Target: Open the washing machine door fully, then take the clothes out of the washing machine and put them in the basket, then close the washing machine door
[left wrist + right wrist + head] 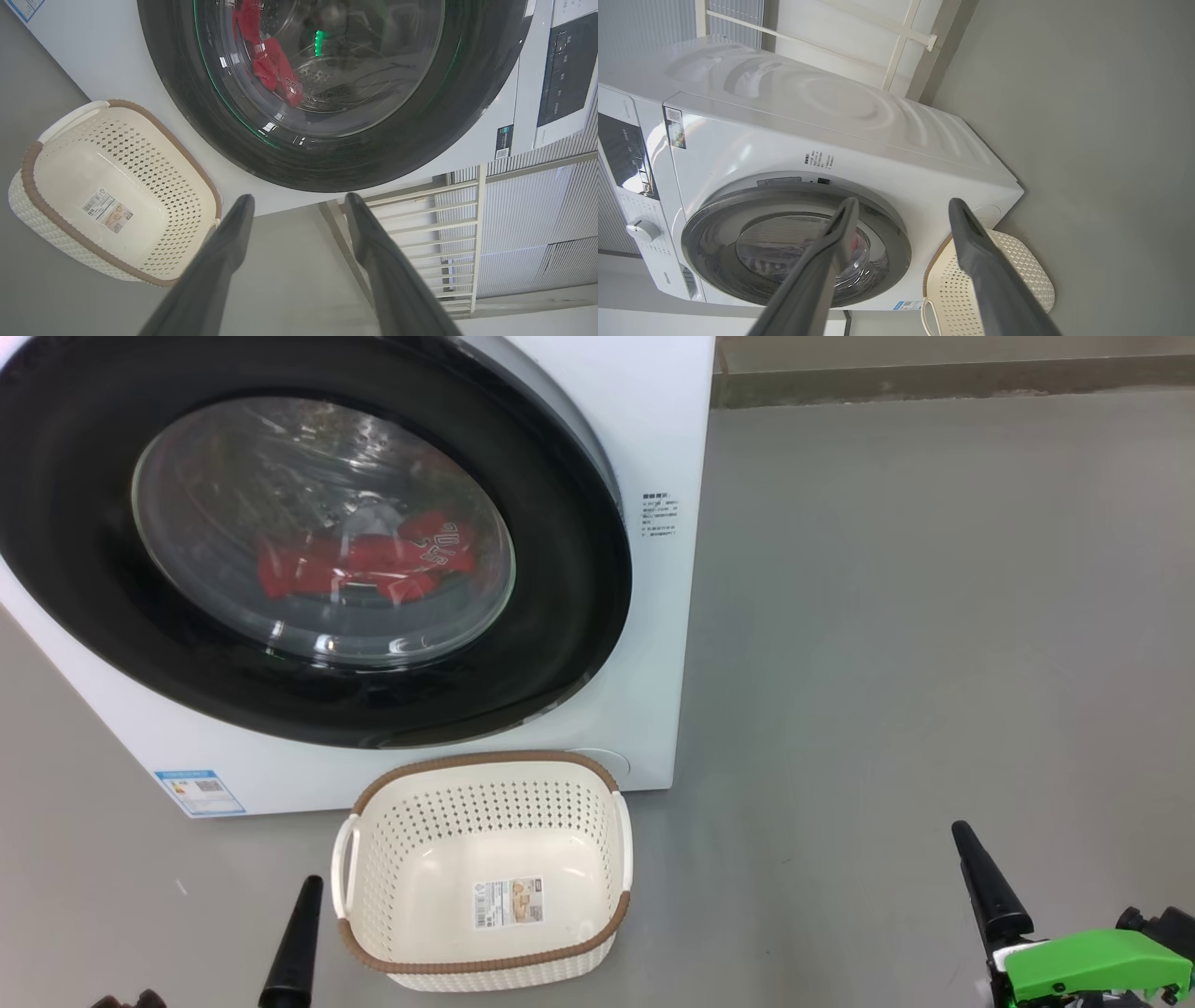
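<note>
While slightly ajar on washing machine [658,429] front, washing machine door [317,523] faces robot. Round, no long axis; glossy black rim, bulging clear window. Clothes [373,565] red with white lettering, in drum behind glass. Basket [485,761] on floor just before washer, mouth up. Left gripper [299,198], right gripper [903,201]: fingers spread, nothing held.

Washing machine door [569,579]: rim cut off by the frame edges from 9 to 12 o'clock. Clothes [373,565] seen through it are blurred, lettering unclear. Print label [659,515] at the door's 3 o'clock: too small to read.
</note>
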Robot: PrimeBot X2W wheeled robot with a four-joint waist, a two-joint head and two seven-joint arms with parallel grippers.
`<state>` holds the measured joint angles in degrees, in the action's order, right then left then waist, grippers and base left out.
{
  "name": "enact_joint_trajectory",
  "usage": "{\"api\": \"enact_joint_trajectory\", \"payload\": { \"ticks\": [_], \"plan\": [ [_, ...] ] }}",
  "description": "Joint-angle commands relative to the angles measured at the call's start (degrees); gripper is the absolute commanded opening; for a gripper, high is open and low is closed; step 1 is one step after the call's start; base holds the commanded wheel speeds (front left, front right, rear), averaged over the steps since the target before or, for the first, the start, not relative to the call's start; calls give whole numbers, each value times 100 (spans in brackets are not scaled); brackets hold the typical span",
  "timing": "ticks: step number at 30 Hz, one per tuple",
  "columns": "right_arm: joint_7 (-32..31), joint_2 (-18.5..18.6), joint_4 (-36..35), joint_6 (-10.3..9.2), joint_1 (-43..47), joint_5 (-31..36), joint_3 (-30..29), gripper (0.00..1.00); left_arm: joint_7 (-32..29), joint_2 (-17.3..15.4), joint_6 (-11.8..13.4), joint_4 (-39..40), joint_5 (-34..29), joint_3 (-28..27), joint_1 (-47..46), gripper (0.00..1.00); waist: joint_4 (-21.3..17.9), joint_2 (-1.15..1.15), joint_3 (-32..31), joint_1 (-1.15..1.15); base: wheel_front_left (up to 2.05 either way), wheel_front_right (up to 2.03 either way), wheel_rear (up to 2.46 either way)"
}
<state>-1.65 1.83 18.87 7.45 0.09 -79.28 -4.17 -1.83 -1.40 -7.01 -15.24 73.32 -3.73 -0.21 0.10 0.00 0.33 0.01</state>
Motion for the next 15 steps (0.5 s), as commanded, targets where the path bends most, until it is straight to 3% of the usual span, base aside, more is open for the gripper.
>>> {"api": "enact_joint_trajectory", "payload": {
  "ticks": [1,15],
  "plan": [
    [65,95,-168,1,-92,213,62,100,66,-69,-1,209,-234,-80,-65,100,0,0,2,-1,0,0,0],
    [300,165,-189,1,-56,1393,215,100,303,-81,103,391,-1402,3,32,100,-9,0,11,-1,0,0,0]
  ]
}}
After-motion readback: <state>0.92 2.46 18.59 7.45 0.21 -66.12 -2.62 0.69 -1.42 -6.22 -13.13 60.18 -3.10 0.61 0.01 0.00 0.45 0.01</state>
